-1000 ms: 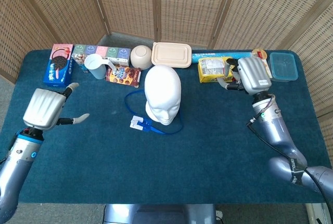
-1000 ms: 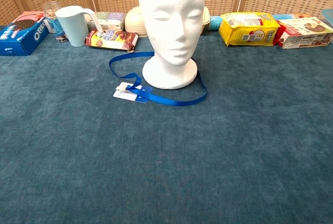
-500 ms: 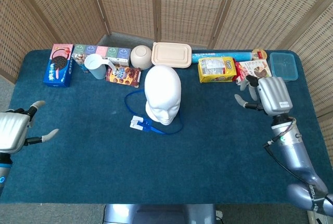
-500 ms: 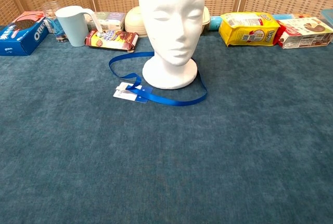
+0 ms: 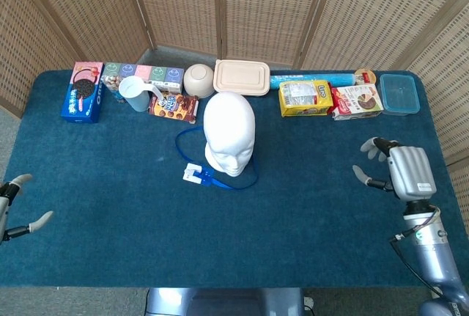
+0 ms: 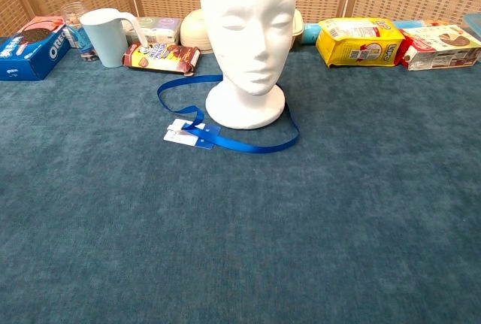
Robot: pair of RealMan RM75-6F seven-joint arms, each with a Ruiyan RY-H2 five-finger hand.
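Note:
A white foam mannequin head [image 5: 229, 133] [image 6: 248, 38] stands upright mid-table. A blue lanyard [image 5: 192, 137] [image 6: 248, 143] loops round its base, its white card [image 5: 193, 174] [image 6: 183, 135] lying flat in front. My left hand [image 5: 10, 206] shows only partly at the left edge of the head view, fingers apart, holding nothing. My right hand [image 5: 401, 171] hovers near the table's right side, fingers spread and empty, far from the mannequin head. Neither hand appears in the chest view.
Along the back edge stand an Oreo box [image 5: 82, 92], a pale blue jug [image 5: 135, 93], a cookie packet [image 5: 174, 106], a bowl [image 5: 198, 79], a beige lidded container [image 5: 242, 76], a yellow snack bag [image 5: 303, 97], a biscuit box [image 5: 357, 101] and a blue tub [image 5: 399, 93].
Both hands have drawn back toward the near table edge. The left has slid almost out at the left edge; the right moved away from the yellow bag, down the right side.

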